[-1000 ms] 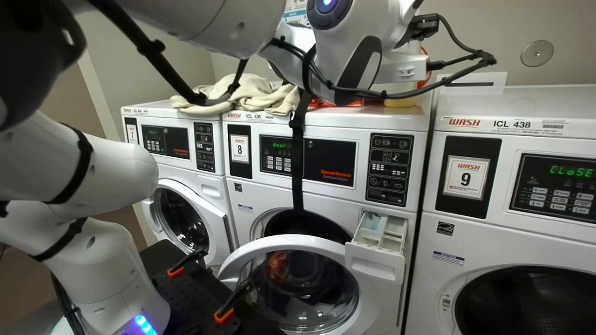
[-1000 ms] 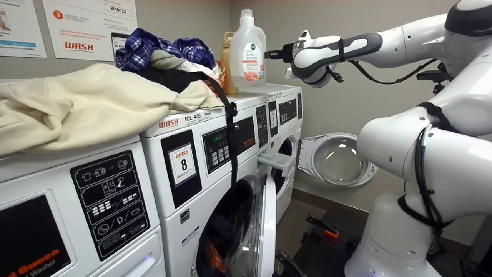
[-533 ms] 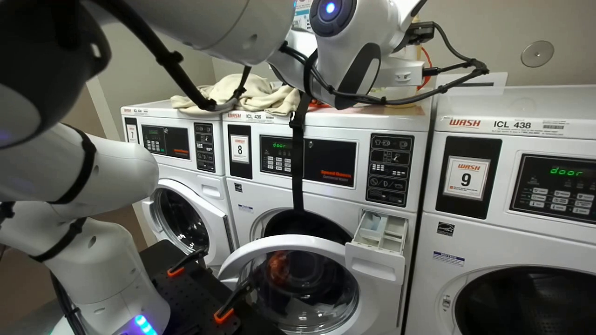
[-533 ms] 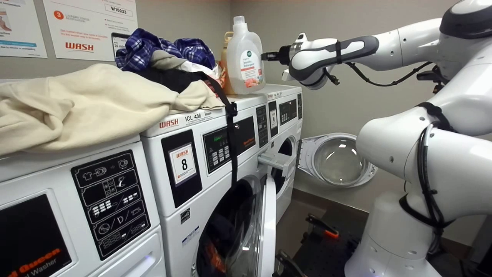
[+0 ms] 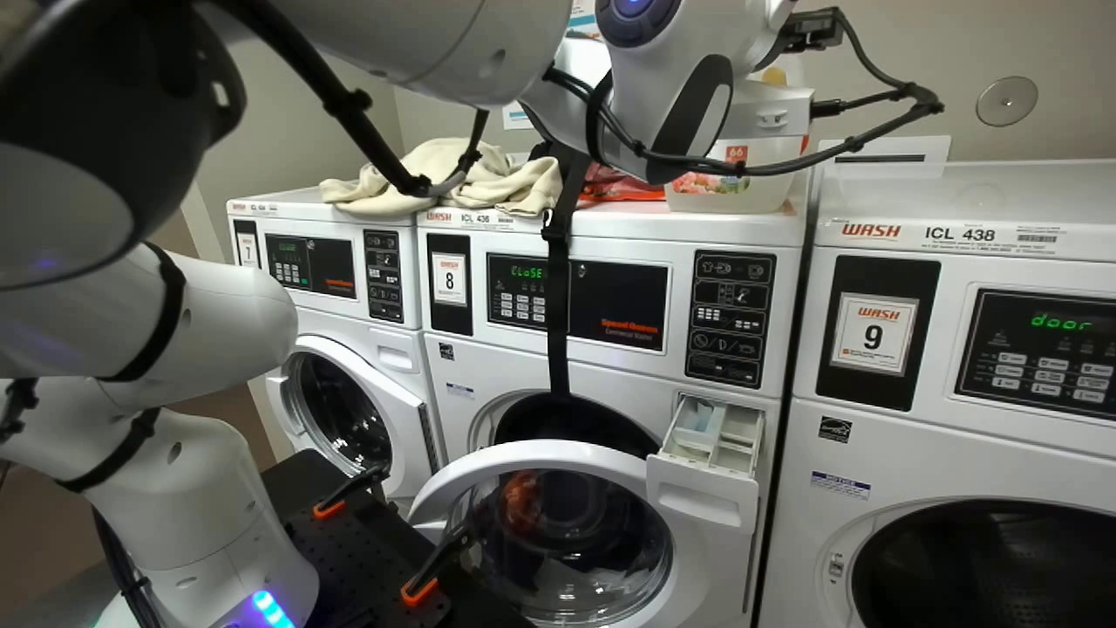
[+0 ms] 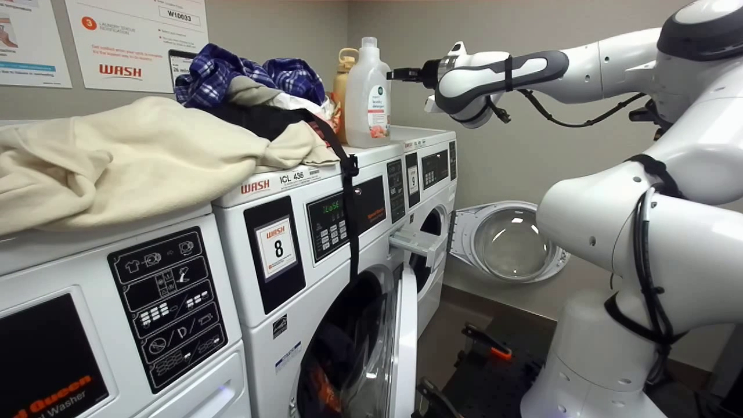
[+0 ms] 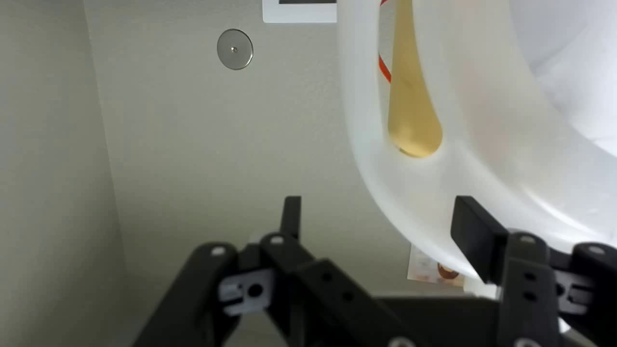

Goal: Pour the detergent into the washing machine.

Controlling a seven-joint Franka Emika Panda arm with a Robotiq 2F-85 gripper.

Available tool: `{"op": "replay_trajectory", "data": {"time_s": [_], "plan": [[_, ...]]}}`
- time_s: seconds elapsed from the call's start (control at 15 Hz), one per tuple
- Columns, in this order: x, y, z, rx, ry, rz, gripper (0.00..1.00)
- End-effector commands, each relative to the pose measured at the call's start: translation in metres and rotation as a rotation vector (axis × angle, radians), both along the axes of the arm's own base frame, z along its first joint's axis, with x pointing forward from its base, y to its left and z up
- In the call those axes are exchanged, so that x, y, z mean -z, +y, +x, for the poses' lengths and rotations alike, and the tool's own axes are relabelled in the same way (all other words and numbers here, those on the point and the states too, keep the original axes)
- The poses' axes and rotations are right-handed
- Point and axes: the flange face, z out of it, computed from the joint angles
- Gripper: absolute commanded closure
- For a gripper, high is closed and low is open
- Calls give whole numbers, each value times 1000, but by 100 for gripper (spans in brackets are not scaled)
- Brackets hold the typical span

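The detergent, a white translucent jug (image 6: 367,107) with a white cap, stands upright on top of washing machine 8 (image 6: 261,325). In an exterior view only the lower part of the jug (image 5: 750,194) shows below the wrist. My gripper (image 6: 393,75) is level with its upper side, by the handle. In the wrist view the gripper (image 7: 383,217) is open: the right finger (image 7: 477,236) overlaps the jug's edge (image 7: 409,202), the left one has only wall behind it. Whether a finger touches the jug I cannot tell. The machine's detergent drawer (image 5: 711,436) is pulled out and its porthole door (image 5: 558,453) hangs open.
Behind the jug stands a yellow-orange bottle (image 6: 341,87). Cream cloth (image 6: 127,162) and plaid clothing (image 6: 249,75) lie on the machines. A black strap (image 5: 558,331) runs down the front. Machine 9 (image 5: 872,445) is alongside. Clamps (image 5: 427,580) sit on the base table.
A second ago the jug was held higher by its handle; it came down, tilted half a second ago, and now stands upright. The jaws have opened and the hand has risen slightly.
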Motion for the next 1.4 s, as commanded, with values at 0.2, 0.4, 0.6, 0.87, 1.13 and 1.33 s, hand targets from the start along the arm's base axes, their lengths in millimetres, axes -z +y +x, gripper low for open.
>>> {"op": "replay_trajectory", "data": {"time_s": [0.2,0.4,0.6,0.87,1.13,1.33], "plan": [[-17,1,2,27,4,-25,0],[-14,11,0,26,31,-42,0],[-16,25,-4,23,69,-77,0],[-46,42,-30,2,91,-148,0],[-90,45,-77,2,114,-233,0],[-100,52,-104,7,154,-260,0]]}}
